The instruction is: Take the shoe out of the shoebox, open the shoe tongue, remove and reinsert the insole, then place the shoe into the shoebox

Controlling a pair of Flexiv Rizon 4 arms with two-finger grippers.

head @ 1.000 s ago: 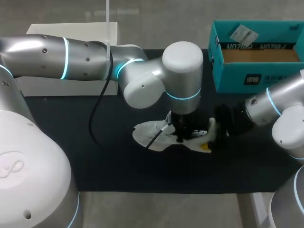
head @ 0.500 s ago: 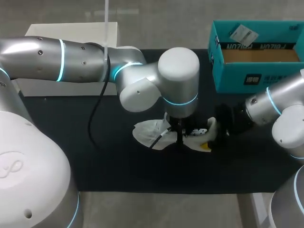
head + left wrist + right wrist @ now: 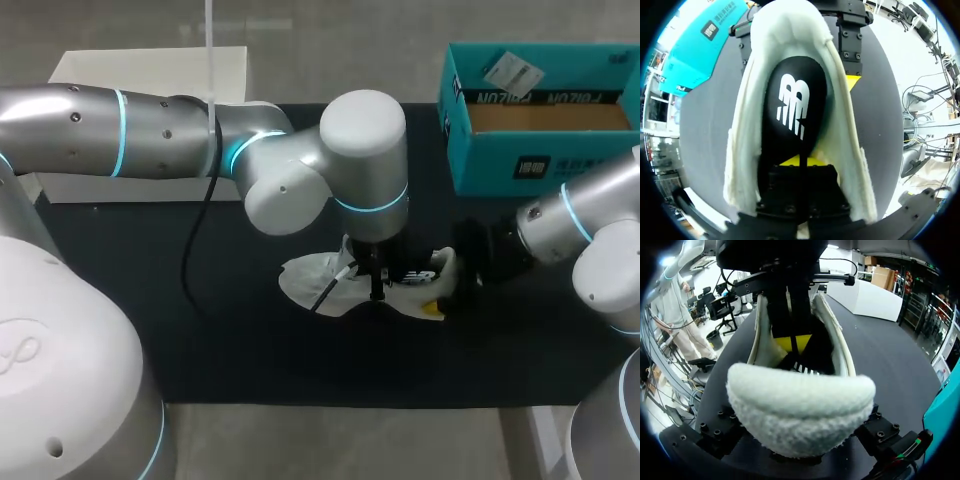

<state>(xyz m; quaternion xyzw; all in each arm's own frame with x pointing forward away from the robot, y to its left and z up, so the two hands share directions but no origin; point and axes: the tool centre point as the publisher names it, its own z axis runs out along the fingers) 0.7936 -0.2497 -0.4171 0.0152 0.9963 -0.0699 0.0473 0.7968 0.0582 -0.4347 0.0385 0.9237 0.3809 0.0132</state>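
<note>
A white fleecy shoe point(image 3: 315, 280) stands upright on the black mat, opening up. My left gripper point(image 3: 378, 290) points straight down into the opening. In the left wrist view its yellow tips point(image 3: 800, 161) are pinched together on the near edge of the black insole point(image 3: 795, 105) with a white logo. The right wrist view shows those tips point(image 3: 792, 342) inside the shoe above the insole point(image 3: 805, 369). My right gripper point(image 3: 447, 280) clasps the heel point(image 3: 800, 410) from both sides with its fingers point(image 3: 880, 432) wide apart.
The teal shoebox point(image 3: 540, 110) stands open at the back right, a paper tag on its rim. A white box point(image 3: 150, 70) sits at the back left, behind my left arm. The black mat point(image 3: 250, 340) covers the table.
My left gripper has shut inside the shoe and its arm has shifted slightly left and back. The right arm and the shoe have stayed in place.
</note>
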